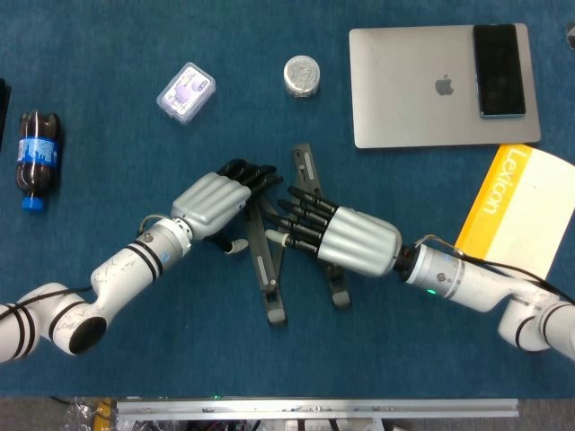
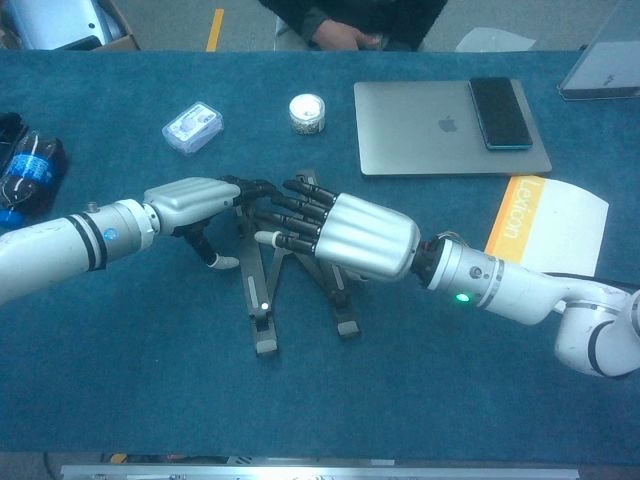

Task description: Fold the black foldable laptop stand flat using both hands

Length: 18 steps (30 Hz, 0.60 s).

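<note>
Head view shows the black laptop stand (image 1: 269, 260) lying on the blue table (image 1: 135, 359) at centre, its two bars still clearly apart. Left hand (image 1: 214, 203) and right hand (image 1: 346, 241) rest on it from either side, fingers stretched out side by side, pressing the bars, clasping nothing.

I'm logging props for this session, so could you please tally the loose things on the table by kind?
Laptop stand: 1
Laptop: 1
Phone: 1
Yellow book: 1
Cola bottle: 1
Clear plastic box: 1
Small round tin: 1
Black item at the left edge: 1
Upright panel: 1
Total: 9
</note>
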Each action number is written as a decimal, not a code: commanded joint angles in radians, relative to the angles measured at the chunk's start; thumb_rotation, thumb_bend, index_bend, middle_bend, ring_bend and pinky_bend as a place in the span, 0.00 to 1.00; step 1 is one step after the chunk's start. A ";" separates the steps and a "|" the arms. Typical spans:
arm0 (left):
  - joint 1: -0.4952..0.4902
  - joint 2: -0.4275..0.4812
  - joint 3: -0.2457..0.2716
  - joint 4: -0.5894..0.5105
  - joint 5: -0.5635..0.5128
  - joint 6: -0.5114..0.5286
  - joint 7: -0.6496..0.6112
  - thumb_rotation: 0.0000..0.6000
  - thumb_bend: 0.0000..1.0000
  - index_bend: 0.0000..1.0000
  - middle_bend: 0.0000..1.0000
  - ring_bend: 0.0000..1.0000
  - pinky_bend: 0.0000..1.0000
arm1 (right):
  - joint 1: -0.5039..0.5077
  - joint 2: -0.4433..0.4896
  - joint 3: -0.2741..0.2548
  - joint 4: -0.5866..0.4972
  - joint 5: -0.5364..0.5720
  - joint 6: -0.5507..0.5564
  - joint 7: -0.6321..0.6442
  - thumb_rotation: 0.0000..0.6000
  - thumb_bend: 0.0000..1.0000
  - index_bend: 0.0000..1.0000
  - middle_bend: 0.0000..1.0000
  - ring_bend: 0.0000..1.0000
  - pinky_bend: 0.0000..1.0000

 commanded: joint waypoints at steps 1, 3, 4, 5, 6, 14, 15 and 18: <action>-0.004 0.004 0.004 0.000 0.015 -0.005 -0.019 1.00 0.25 0.00 0.00 0.00 0.01 | 0.003 -0.014 0.006 0.010 0.006 0.009 0.004 1.00 0.00 0.00 0.00 0.00 0.00; -0.007 0.006 0.005 0.000 0.022 -0.009 -0.029 1.00 0.25 0.00 0.00 0.00 0.01 | 0.006 -0.022 0.002 0.013 0.008 0.005 0.030 1.00 0.00 0.00 0.00 0.00 0.00; -0.008 0.007 0.006 0.002 0.026 -0.009 -0.035 1.00 0.25 0.00 0.00 0.00 0.01 | 0.007 -0.024 -0.001 0.021 0.008 0.005 0.036 1.00 0.00 0.00 0.00 0.00 0.00; -0.009 0.008 0.006 0.004 0.030 -0.009 -0.038 1.00 0.25 0.00 0.00 0.00 0.01 | 0.008 -0.028 -0.003 0.028 0.009 0.004 0.039 1.00 0.00 0.00 0.00 0.00 0.00; -0.010 0.009 0.007 0.005 0.032 -0.010 -0.042 1.00 0.25 0.00 0.00 0.00 0.01 | 0.008 -0.030 -0.004 0.033 0.010 0.004 0.043 1.00 0.00 0.00 0.00 0.00 0.00; -0.024 0.018 0.015 0.006 0.059 -0.031 -0.092 1.00 0.25 0.00 0.00 0.00 0.01 | 0.015 -0.048 -0.014 0.068 0.012 0.014 0.075 1.00 0.00 0.00 0.00 0.00 0.00; -0.026 0.019 0.016 0.007 0.063 -0.033 -0.098 1.00 0.25 0.00 0.00 0.00 0.01 | 0.017 -0.049 -0.015 0.072 0.012 0.015 0.077 1.00 0.00 0.00 0.00 0.00 0.00; -0.033 0.024 0.018 0.006 0.075 -0.040 -0.119 1.00 0.26 0.00 0.00 0.00 0.01 | 0.020 -0.053 -0.015 0.079 0.015 0.018 0.081 1.00 0.00 0.00 0.00 0.00 0.00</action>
